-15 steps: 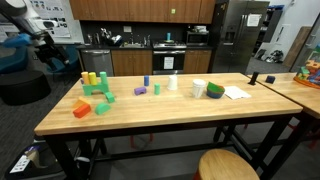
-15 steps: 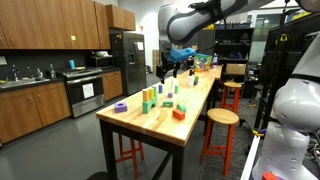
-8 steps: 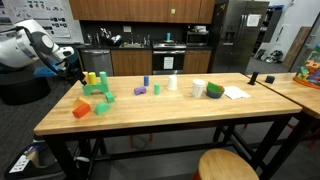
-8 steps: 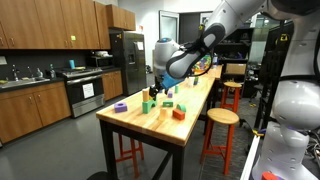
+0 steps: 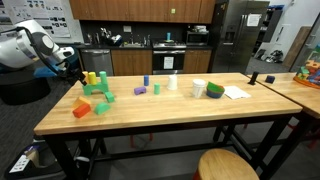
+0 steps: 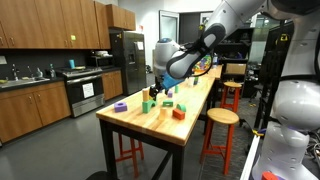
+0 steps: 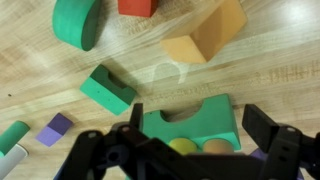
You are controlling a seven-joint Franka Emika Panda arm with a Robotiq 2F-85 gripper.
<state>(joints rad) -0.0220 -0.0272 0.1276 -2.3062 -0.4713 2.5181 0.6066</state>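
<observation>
Open gripper (image 7: 192,128), jaws apparently wide

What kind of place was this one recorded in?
Probably a shared kitchen or break room: wooden cabinets, a steel refrigerator and a stove, with a long wooden table in front.

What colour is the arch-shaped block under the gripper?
Green. The arch-shaped block shows best in the wrist view.

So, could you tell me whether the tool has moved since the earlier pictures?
Yes: the tool stood off the table a second ago; now it sits at its end, above the green arch. Unchanged over the last half second.
</observation>
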